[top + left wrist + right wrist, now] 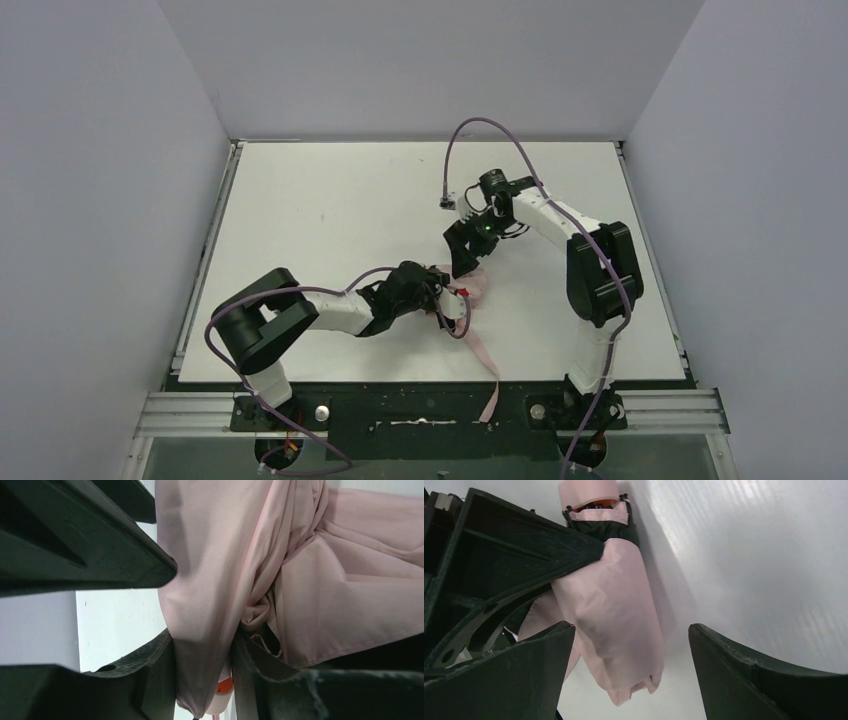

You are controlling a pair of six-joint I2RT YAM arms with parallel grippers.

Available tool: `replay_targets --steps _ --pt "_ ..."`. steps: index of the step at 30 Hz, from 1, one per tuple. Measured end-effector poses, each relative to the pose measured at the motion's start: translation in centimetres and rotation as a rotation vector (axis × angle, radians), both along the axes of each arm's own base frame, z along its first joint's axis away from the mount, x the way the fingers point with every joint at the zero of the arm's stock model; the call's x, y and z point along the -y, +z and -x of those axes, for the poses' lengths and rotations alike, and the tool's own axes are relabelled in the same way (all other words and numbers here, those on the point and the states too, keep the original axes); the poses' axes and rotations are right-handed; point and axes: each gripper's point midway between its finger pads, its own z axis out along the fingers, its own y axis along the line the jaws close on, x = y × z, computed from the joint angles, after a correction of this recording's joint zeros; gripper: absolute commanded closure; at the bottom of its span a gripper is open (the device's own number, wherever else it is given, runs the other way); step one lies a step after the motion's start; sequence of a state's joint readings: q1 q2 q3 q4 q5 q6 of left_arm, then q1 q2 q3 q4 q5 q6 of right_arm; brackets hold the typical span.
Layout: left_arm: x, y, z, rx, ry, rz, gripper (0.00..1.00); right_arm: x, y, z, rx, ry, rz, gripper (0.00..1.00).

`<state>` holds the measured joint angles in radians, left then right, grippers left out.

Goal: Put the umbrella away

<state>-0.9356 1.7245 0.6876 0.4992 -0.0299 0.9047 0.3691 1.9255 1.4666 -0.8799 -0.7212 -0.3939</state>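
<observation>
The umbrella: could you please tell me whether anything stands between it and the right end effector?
Nothing visible does. The right end effector stands open, with the umbrella showing directly between its fingers. The left end effector clamps the pink fabric further along, off to one side.

No lettering, label, brand, number or sign can be read on the umbrella (609,605) or anywhere else.
</observation>
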Motion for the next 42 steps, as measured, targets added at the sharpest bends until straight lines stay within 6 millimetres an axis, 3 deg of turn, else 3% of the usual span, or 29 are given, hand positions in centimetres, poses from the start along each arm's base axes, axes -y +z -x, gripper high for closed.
replay_targets --steps 3,11,13,16,20,27,32,38,42 --pt "0.0 0.0 0.0 0.008 -0.004 0.002 0.88 -0.9 -0.6 1.1 -0.018 0.057 -0.001 0.17" --pt "0.1 0.0 0.1 0.024 -0.014 -0.006 0.88 -0.5 -3.0 2.5 -0.113 0.098 0.04 0.24" --pt "0.0 -0.1 0.1 0.025 -0.016 -0.007 0.88 -0.5 -3.1 2.8 -0.122 0.103 0.047 0.3" --pt "0.0 -0.1 0.1 0.026 -0.016 -0.008 0.87 -0.7 -3.2 3.1 -0.126 0.108 0.055 0.5" --pt "0.0 -0.2 0.2 0.021 -0.016 -0.009 0.73 -0.7 -3.5 3.4 -0.133 0.101 0.076 0.73" --pt "-0.3 0.2 0.6 -0.021 0.014 0.013 0.53 -0.7 -3.6 3.7 -0.08 0.034 0.077 0.85" --pt "-0.7 2.6 1.4 -0.079 0.055 0.087 0.29 -0.6 -3.6 3.8 0.027 -0.007 0.083 0.85" --pt "-0.8 7.2 3.6 -0.168 0.06 0.26 0.27 -0.8 -3.6 3.5 0.176 0.026 0.103 0.85" --pt "-1.7 9.8 5.4 -0.237 0.075 0.363 0.27 -1.0 -3.6 2.1 0.314 0.062 0.12 0.87"
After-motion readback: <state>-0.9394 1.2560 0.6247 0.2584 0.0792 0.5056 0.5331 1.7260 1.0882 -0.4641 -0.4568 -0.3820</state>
